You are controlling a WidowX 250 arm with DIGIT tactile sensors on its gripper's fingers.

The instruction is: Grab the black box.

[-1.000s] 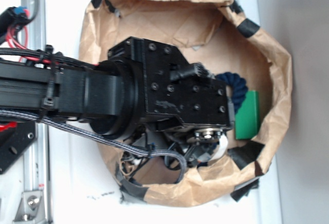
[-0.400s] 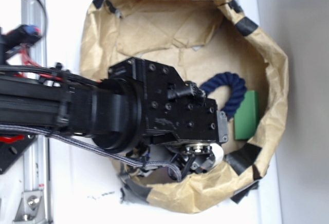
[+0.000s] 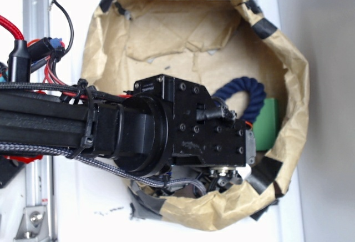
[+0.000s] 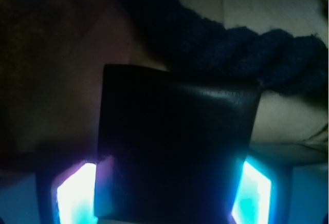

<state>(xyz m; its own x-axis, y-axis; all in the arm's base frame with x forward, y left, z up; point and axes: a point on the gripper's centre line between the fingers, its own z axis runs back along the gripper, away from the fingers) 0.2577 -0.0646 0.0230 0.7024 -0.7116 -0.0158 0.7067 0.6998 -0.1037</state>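
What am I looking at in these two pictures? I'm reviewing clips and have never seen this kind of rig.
The exterior view looks down on a black robot arm reaching into a crumpled brown paper bag patched with black tape. Beside the arm lie a navy rope and a green box. The wrist view comes from a camera on the arm's hand, looking out between its jaws. There the gripper has a glowing finger on each side of the black box, with the rope just behind it. Whether the jaws already squeeze the box cannot be told.

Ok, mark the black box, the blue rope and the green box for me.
black box [image 4: 177,147], wrist view, top face.
blue rope [image 3: 252,93], exterior view, outer bend.
green box [image 3: 268,124], exterior view, visible face.
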